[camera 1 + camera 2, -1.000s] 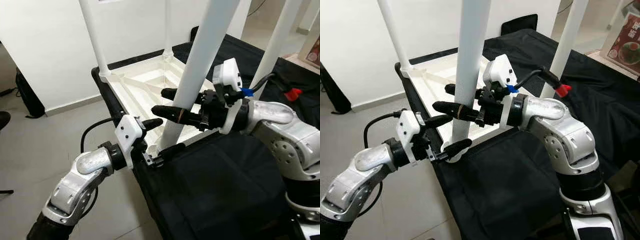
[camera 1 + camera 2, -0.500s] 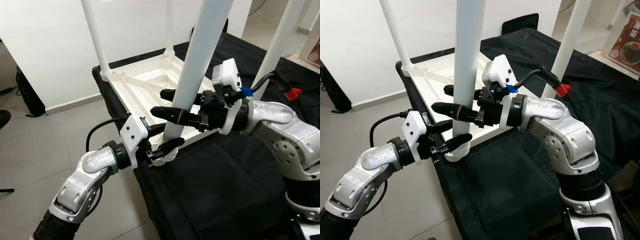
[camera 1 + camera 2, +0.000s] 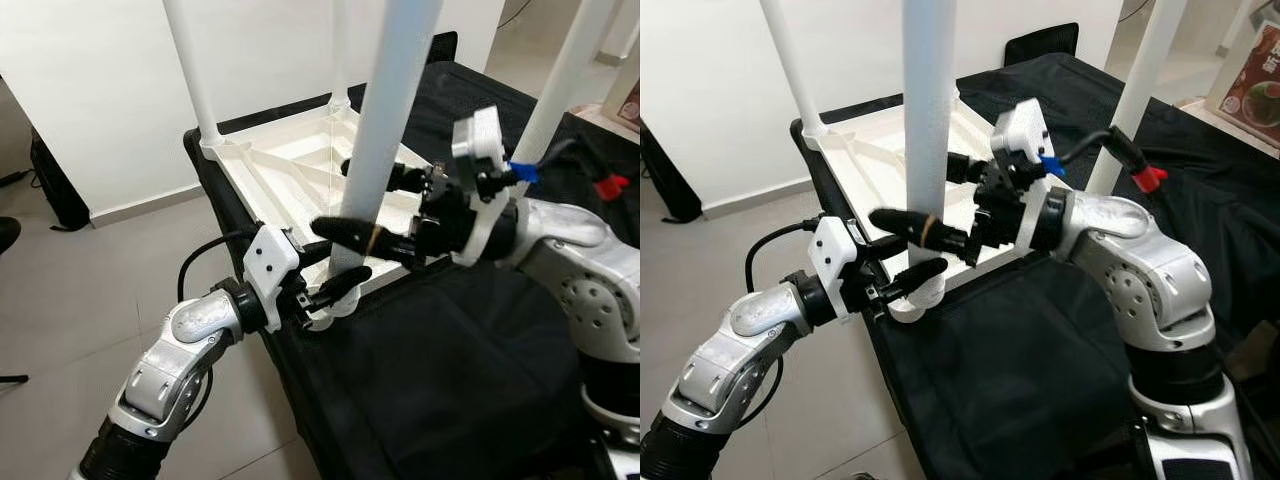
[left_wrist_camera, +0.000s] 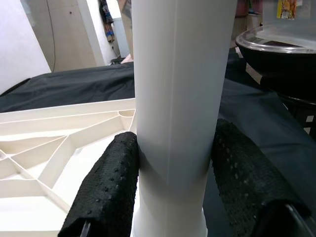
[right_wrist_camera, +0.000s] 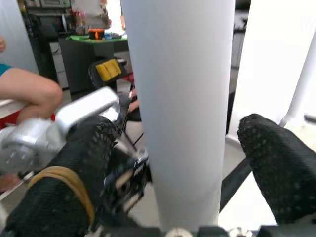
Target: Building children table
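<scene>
We are gripping the white table leg (image 3: 928,120) near its base with our left end effector (image 3: 902,272); our right end effector (image 3: 940,205) is straddling it higher, fingers wide.

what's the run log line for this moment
stage: fitting leg | left gripper: shut on table leg at base | right gripper: open around leg, higher | tabletop: upside down on black cloth

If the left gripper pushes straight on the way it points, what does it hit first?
Likely the white leg: it already stands between the left gripper's fingers, touching both pads. Behind it lies the black cloth, though how far is unclear.
</scene>
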You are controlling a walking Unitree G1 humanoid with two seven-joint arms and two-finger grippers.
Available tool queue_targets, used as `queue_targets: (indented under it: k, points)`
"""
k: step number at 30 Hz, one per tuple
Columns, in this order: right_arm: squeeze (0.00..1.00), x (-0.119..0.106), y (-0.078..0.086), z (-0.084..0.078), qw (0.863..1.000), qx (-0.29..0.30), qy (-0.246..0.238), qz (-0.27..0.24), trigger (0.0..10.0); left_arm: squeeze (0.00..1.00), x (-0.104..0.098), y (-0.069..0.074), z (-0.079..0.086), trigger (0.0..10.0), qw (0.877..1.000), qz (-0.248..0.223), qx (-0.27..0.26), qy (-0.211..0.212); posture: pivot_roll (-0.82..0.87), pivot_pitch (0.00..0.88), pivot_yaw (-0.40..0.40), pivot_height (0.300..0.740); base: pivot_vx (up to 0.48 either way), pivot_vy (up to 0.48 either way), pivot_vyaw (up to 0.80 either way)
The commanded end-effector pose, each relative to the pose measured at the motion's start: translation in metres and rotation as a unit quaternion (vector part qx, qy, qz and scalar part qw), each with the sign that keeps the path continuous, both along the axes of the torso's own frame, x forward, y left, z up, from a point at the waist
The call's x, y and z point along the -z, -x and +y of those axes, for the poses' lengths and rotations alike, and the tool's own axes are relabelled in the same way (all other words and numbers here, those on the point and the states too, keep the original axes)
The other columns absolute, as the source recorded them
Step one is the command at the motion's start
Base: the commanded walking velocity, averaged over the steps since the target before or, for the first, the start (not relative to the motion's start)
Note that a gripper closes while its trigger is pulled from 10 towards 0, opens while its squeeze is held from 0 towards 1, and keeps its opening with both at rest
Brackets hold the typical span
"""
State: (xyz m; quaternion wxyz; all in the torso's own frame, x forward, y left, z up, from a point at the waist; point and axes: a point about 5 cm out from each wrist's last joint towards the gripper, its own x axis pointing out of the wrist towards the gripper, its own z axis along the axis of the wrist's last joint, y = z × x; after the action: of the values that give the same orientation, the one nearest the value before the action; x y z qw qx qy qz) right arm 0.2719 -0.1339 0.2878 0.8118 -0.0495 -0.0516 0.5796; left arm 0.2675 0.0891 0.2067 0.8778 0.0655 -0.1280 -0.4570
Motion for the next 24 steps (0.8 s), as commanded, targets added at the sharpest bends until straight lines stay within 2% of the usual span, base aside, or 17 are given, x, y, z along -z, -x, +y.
queue_targets:
  k: [1, 3, 6, 11, 12, 24]
  points:
    - [0.0, 0.002, 0.004, 0.002, 1.0, -0.019, 0.002, 0.008, 10.0, 0.0, -0.006, 0.004, -0.001, 0.0, 1.0, -0.01, 0.012, 0.008, -0.05, 0.09, -0.024, 0.74, 0.0, 0.0, 0.0]
    - [0.0, 0.009, 0.008, 0.003, 0.999, -0.035, 0.019, 0.015, 10.0, 0.0, -0.007, 0.009, -0.004, 0.0, 0.999, -0.003, 0.039, 0.017, -0.05, 0.09, -0.023, 0.74, 0.0, 0.0, 0.0]
    - [0.0, 0.014, 0.006, 0.006, 0.999, -0.03, 0.016, 0.025, 10.0, 0.0, -0.008, 0.015, -0.009, 0.0, 0.997, 0.008, 0.074, 0.021, -0.05, 0.089, -0.019, 0.74, 0.0, 0.0, 0.0]
    - [0.0, 0.016, 0.005, 0.007, 0.999, -0.031, 0.009, 0.028, 10.0, 0.0, -0.008, 0.018, -0.01, 0.0, 0.996, 0.011, 0.086, 0.019, -0.05, 0.089, -0.021, 0.74, 0.0, 0.0, 0.0]
    - [0.0, 0.016, 0.004, 0.007, 0.999, -0.031, 0.005, 0.028, 0.0, 0.0, -0.008, 0.018, -0.01, 0.0, 0.996, 0.012, 0.088, 0.019, -0.04, 0.085, -0.022, 0.74, 0.0, 0.0, 0.0]
    - [0.0, 0.017, 0.004, -0.006, 0.998, -0.043, 0.003, 0.036, 0.0, 0.0, -0.013, 0.02, -0.004, 0.0, 0.995, 0.013, 0.092, 0.018, -0.04, 0.084, -0.025, 0.74, 0.0, 0.0, 0.0]
